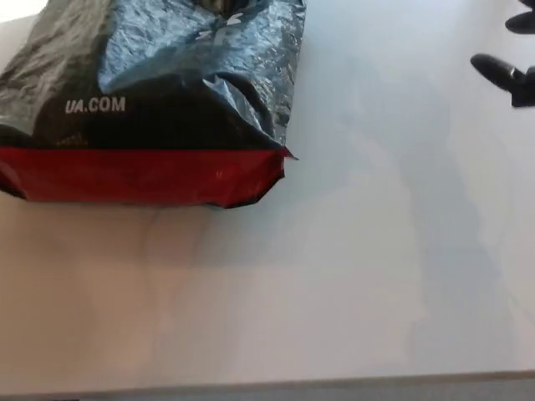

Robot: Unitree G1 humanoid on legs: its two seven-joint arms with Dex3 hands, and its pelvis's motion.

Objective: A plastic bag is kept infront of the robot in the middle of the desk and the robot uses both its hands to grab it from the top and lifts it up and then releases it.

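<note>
The black plastic bag rests slumped and crumpled on the white desk at the upper left, with "UA.COM" printed on it. Its red bottom panel faces me. The top of the bag is cut off by the picture's upper edge. Of my right hand only two black fingers show at the upper right edge; they are spread apart, hold nothing and are well clear of the bag. My left hand does not show.
The desk's front edge runs along the very bottom of the picture. The hand's faint shadow falls on the desk to the right of the bag.
</note>
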